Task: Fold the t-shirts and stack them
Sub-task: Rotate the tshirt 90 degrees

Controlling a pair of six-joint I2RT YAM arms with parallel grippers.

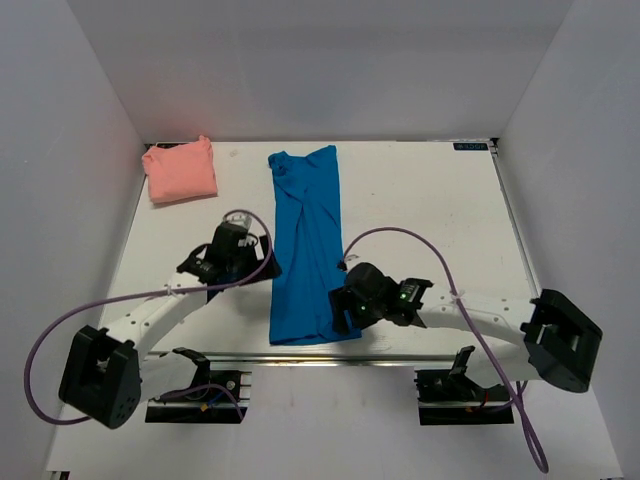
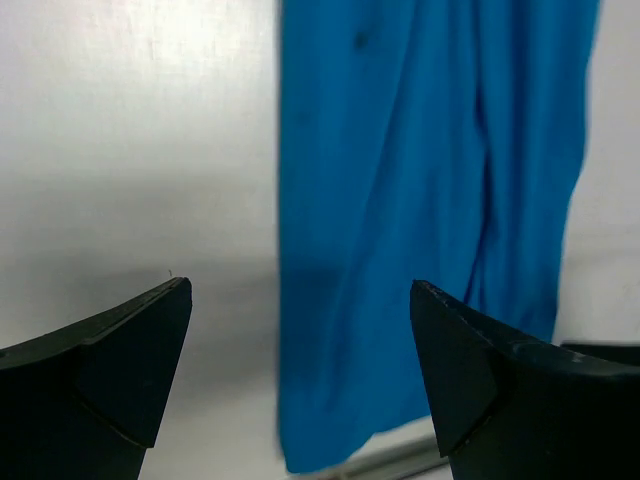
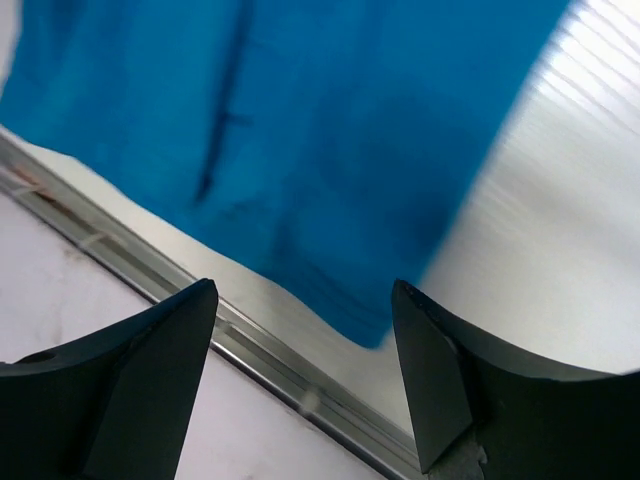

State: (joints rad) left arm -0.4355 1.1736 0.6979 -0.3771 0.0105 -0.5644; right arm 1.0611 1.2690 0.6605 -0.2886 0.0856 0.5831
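The blue t-shirt [image 1: 305,250] lies down the middle of the table as a long narrow strip, its hem at the near edge. The pink t-shirt [image 1: 180,172] sits as a small square bundle at the far left corner. My left gripper [image 1: 250,252] hovers just left of the blue strip's middle, open, with the shirt's left edge [image 2: 420,200] ahead of its empty jaws [image 2: 300,284]. My right gripper [image 1: 345,305] is at the strip's near right corner, open and empty [image 3: 304,284], the blue hem corner [image 3: 300,130] just beyond its fingertips.
The white table [image 1: 430,220] is boxed in by white walls on three sides. A metal rail [image 3: 250,340] runs along the near table edge right under the right gripper. Purple cables [image 1: 400,240] loop over both arms.
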